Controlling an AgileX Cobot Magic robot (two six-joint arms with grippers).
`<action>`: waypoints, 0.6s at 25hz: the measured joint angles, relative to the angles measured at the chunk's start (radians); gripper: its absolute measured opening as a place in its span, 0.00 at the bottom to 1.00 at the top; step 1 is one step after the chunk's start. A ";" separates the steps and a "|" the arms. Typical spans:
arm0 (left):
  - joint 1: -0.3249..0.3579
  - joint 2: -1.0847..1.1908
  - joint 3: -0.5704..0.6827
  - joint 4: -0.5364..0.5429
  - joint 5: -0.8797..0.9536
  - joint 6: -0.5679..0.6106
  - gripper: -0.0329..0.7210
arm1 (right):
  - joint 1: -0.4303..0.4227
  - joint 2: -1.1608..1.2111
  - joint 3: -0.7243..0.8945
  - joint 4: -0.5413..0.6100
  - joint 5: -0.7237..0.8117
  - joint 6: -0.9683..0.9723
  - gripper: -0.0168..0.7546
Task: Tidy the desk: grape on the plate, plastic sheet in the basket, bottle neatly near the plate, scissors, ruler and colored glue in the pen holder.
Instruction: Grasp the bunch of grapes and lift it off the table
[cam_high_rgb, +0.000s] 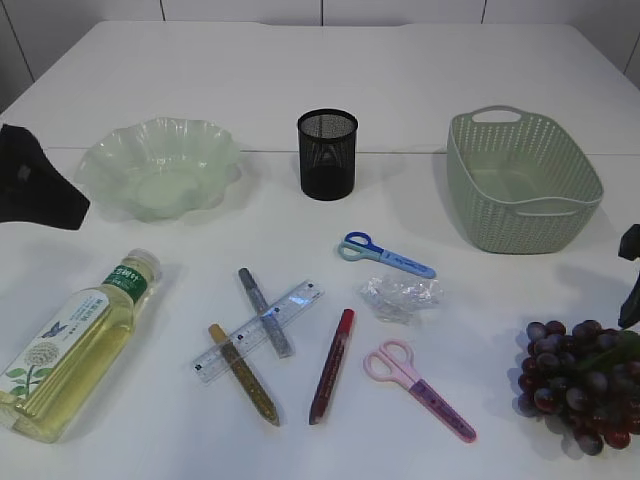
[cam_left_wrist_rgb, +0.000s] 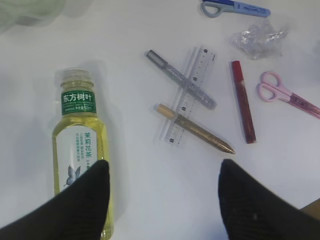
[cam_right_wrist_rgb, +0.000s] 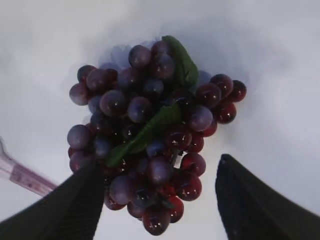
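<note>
White tabletop runs under everything, with a pale wall behind. Nothing on it looks sorted yet: we see the plate (cam_high_rgb: 160, 180) empty at the back left, the holder (cam_high_rgb: 327, 153) empty at the back middle, and the basket (cam_high_rgb: 524, 180) empty at the back right.

We judge the grape step to be in hand. Our right gripper (cam_right_wrist_rgb: 157, 200) hangs just above the grapes (cam_right_wrist_rgb: 150, 130), its jaws spread to either side of the near end of the bunch and holding nothing. The bunch lies on the table at the front right, well apart from the plate, with the pink scissors (cam_high_rgb: 420, 388) near it.

Our left gripper (cam_left_wrist_rgb: 162, 200) is also spread and empty, above the table, beyond the cap end of the bottle (cam_left_wrist_rgb: 82, 155), which lies flat at the front left. The ruler (cam_high_rgb: 258, 331) lies crossed with two glue sticks, the red glue (cam_high_rgb: 332, 365) beside them, the plastic sheet (cam_high_rgb: 400, 297) and blue scissors (cam_high_rgb: 385, 254) further back.

Next, we think, the right arm must drop so the fingers straddle the bunch, then close gently; round grapes may slip, so a hold near the stem seems safer. A long carry across to the plate follows.
</note>
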 joint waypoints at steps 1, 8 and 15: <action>0.000 0.000 0.000 0.005 0.000 0.000 0.70 | 0.000 0.006 -0.001 0.000 -0.002 0.045 0.73; -0.002 0.000 0.000 0.017 0.000 0.000 0.70 | 0.000 0.042 -0.001 -0.052 -0.004 0.382 0.73; -0.002 0.000 0.000 0.018 0.000 0.002 0.70 | 0.000 0.136 -0.001 -0.006 -0.070 0.512 0.73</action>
